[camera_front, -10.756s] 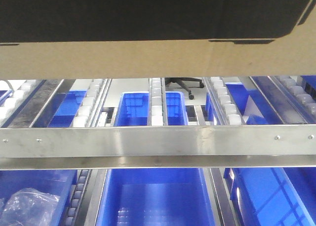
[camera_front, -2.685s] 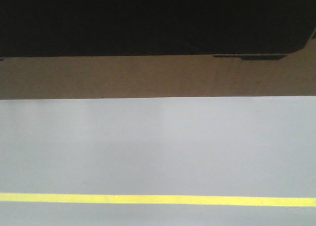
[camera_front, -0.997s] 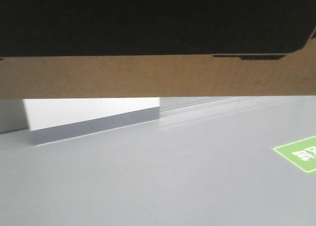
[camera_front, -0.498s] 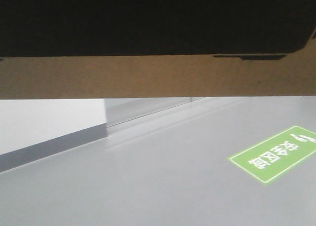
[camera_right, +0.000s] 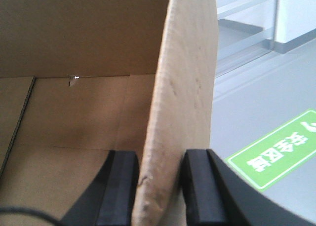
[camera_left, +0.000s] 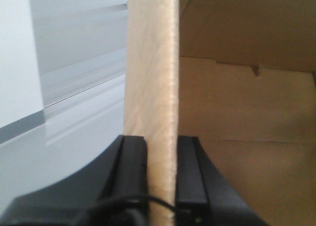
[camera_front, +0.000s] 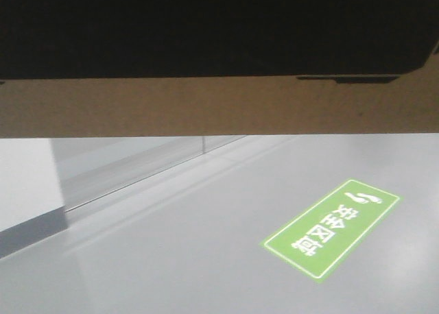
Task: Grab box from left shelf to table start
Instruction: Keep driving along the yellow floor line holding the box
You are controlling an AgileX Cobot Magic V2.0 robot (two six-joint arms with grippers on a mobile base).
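Box [camera_front: 219, 105] off ground, filling top of front view, above grey floor [camera_front: 171, 259] with green sign [camera_front: 330, 228] to right. Left gripper [camera_left: 160, 171] clamped on box's left wall, right gripper [camera_right: 158, 181] clamped on right wall. Likely reason: two-sided pinch keeps box level for carrying. Table not in view.

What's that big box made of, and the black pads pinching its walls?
The box looks like matte brown cardboard, probably corrugated: thick, fibrous cut edges. The left gripper and right gripper pads look like matte black rubber or plastic; I cannot tell which.
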